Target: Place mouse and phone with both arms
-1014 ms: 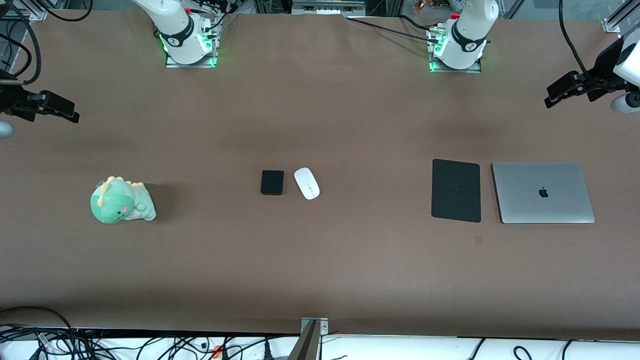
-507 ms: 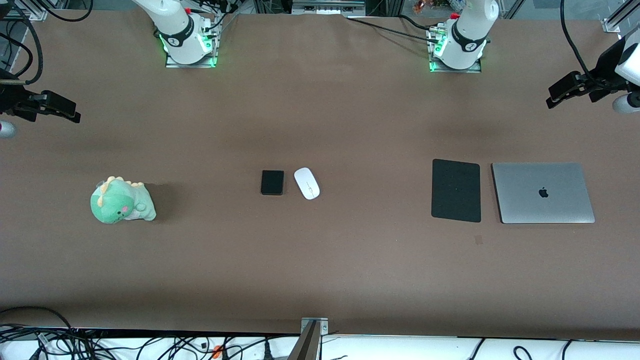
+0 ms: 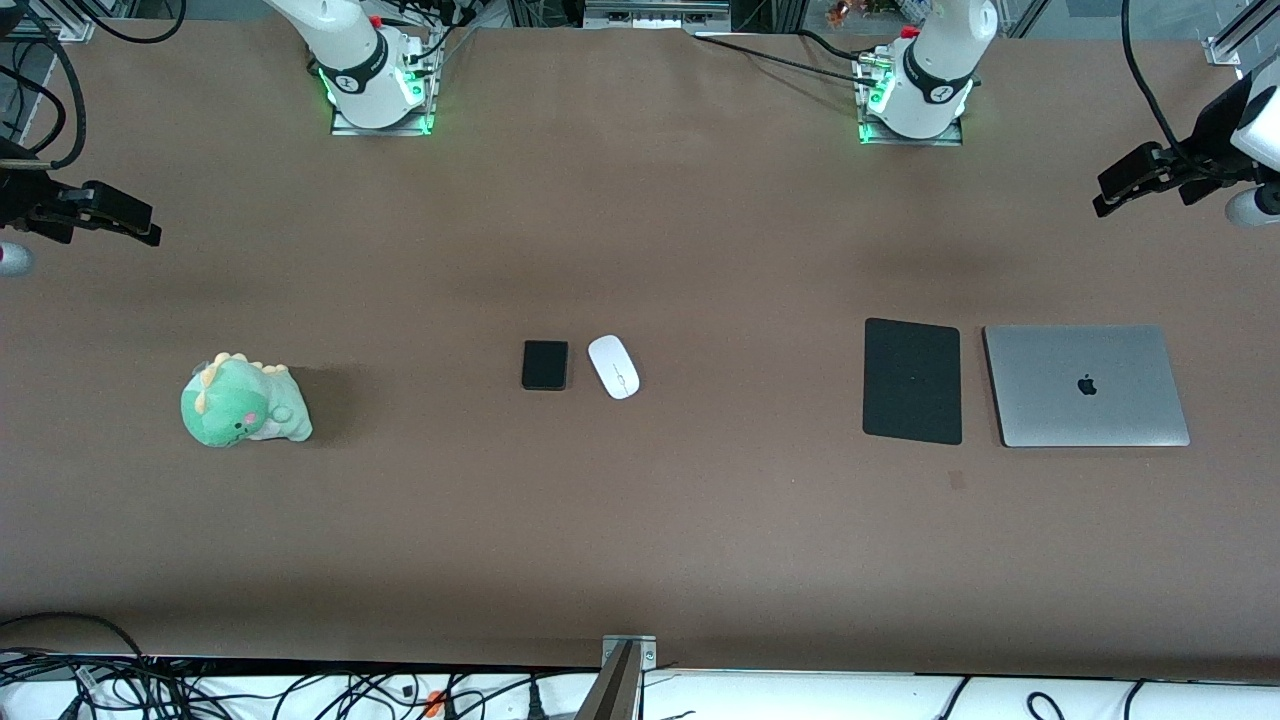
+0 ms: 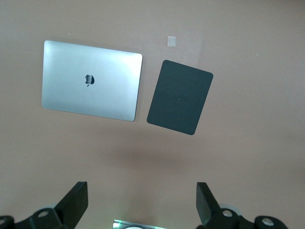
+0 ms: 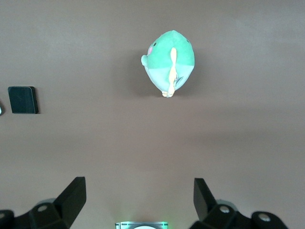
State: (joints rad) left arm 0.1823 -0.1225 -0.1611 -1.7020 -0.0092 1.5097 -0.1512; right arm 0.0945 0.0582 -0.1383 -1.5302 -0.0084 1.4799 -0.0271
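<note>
The white oval mouse (image 3: 613,366) lies at the table's middle, with the small black phone (image 3: 545,364) right beside it toward the right arm's end. The phone also shows in the right wrist view (image 5: 23,99). My left gripper (image 3: 1110,195) is open and empty, high over the table's left-arm end; its wrist view shows it (image 4: 141,200) with the jaws spread wide. My right gripper (image 3: 135,225) is open and empty, high over the right-arm end; its wrist view shows it (image 5: 139,195) with the jaws spread wide.
A black mat (image 3: 912,381) and a closed silver laptop (image 3: 1086,385) lie side by side toward the left arm's end; both show in the left wrist view, laptop left, mat right. A green plush dinosaur (image 3: 243,402) sits toward the right arm's end.
Both grippers have stayed where they were. The mouse and phone have not moved.
</note>
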